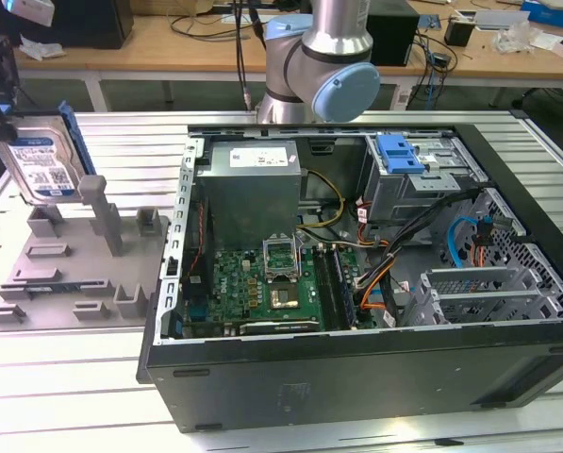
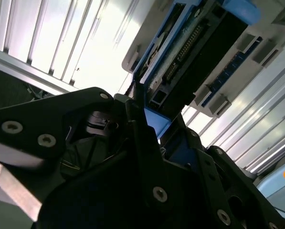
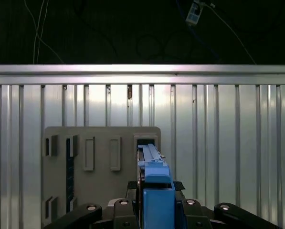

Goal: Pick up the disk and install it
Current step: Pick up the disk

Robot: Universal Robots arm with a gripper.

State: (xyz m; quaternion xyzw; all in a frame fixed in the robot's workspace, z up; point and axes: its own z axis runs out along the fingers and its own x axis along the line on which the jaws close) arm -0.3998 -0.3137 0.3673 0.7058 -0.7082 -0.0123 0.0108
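Disk stands on edge over the far end of grey fixture plate, at exterior view's left; can't tell if it's clear of the slot. Gripper is opening around disk's blue rail in first wrist view. Open PC case sits just beside plate, both on slatted table.
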